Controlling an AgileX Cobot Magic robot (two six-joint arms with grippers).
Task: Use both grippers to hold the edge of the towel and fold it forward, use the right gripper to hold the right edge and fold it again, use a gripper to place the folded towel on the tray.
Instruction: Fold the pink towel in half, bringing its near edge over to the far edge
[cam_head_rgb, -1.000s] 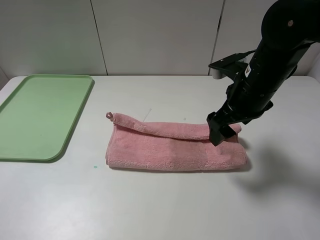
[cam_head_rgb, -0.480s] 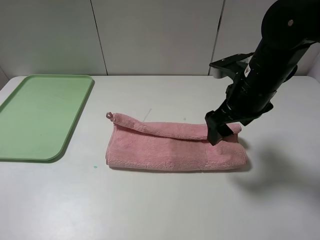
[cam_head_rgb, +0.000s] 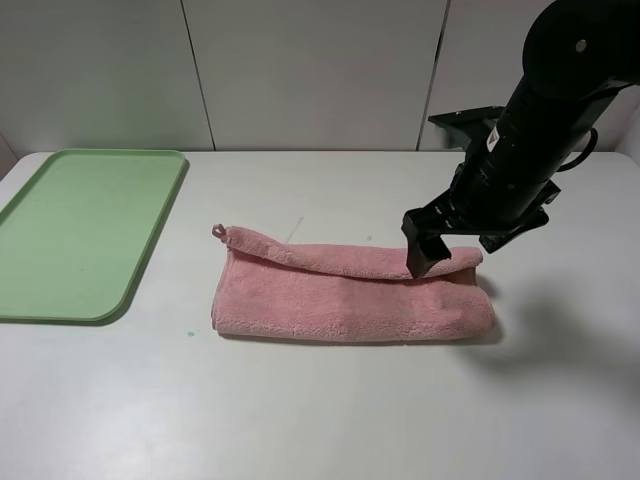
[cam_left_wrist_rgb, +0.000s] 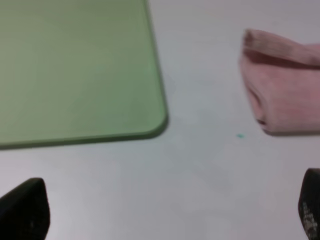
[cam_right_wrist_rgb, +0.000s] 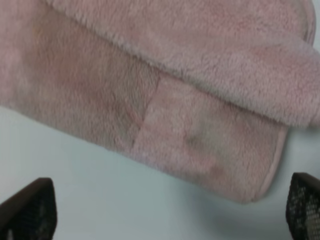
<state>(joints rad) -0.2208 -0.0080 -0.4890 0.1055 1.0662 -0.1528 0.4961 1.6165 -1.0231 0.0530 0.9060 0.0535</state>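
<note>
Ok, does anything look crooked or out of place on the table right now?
Mildly. The towel is folded unevenly: its top layer's edge runs slanted, so the layers don't line up. A tiny green speck lies on the table by the end nearest the tray. Nothing looks spilled or damaged.

Open gap between towel (cam_head_rgb: 340, 300) and tray (cam_head_rgb: 80, 230)

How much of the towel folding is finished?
About a third. First fold looks done: the towel lies as a long doubled strip. Now the right claw hangs open over its right end, gripping nothing. Left to do: fold that end over, then put the towel on the green tray.
</note>
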